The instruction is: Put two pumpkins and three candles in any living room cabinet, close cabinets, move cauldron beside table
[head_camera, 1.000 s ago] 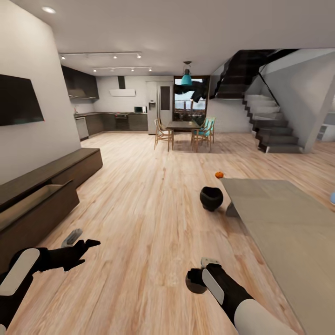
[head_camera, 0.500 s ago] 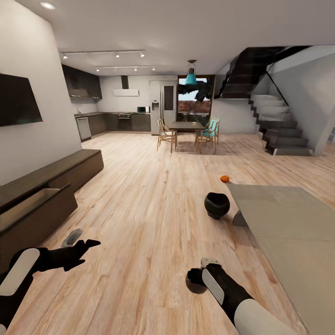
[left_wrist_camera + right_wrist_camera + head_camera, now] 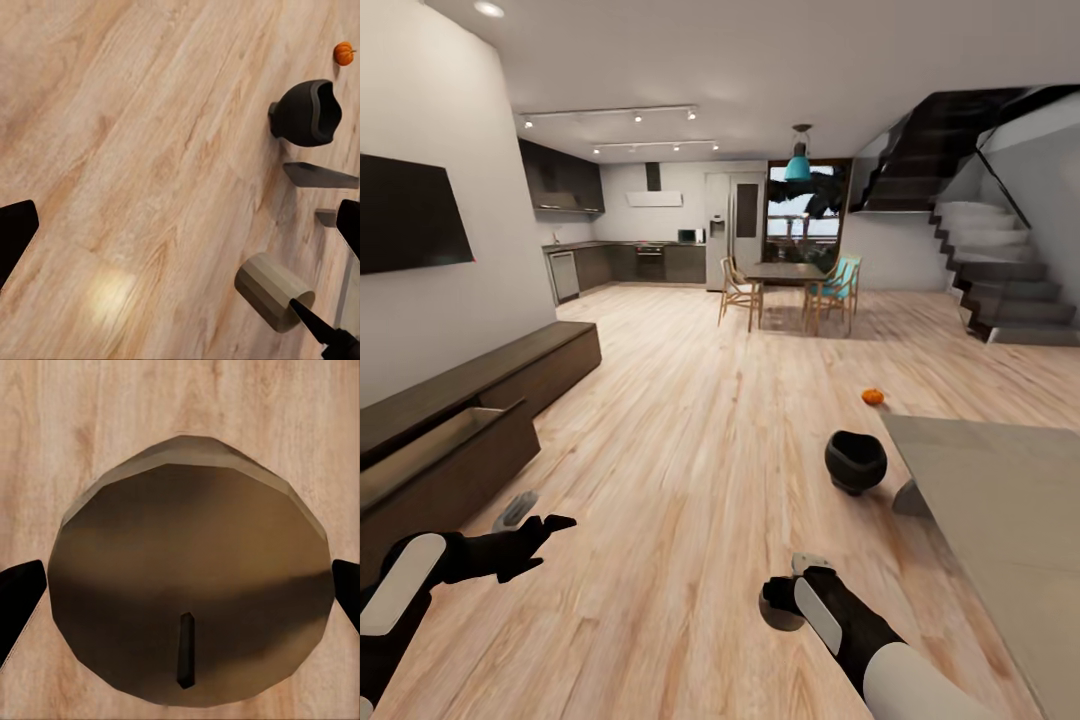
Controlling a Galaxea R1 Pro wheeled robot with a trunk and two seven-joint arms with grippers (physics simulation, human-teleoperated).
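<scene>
My right gripper point(image 3: 776, 604) is shut on a squat brown candle point(image 3: 187, 540) with a dark wick; one fingertip point(image 3: 19, 596) shows at each side of it. The same candle point(image 3: 271, 291) hangs above the wood floor. My left gripper point(image 3: 555, 527) is open and holds nothing. A black cauldron point(image 3: 855, 461) stands on the floor ahead to the right, beside the grey table point(image 3: 1000, 500). One orange pumpkin point(image 3: 872, 396) lies on the floor beyond it. The long dark cabinet point(image 3: 510, 375) runs along the left wall, with one drawer point(image 3: 455, 450) pulled open.
A TV point(image 3: 410, 215) hangs on the left wall above the cabinet. At the back stand a dining table with chairs point(image 3: 790, 285) and a dark kitchen point(image 3: 630, 262). Stairs point(image 3: 1010, 295) rise at the right. Wide wood floor lies between me and the cauldron.
The whole view has shifted: the cauldron, pumpkin, table and stairs now sit further right in the picture, so the camera moved. Both arms keep their pose, the candle still held.
</scene>
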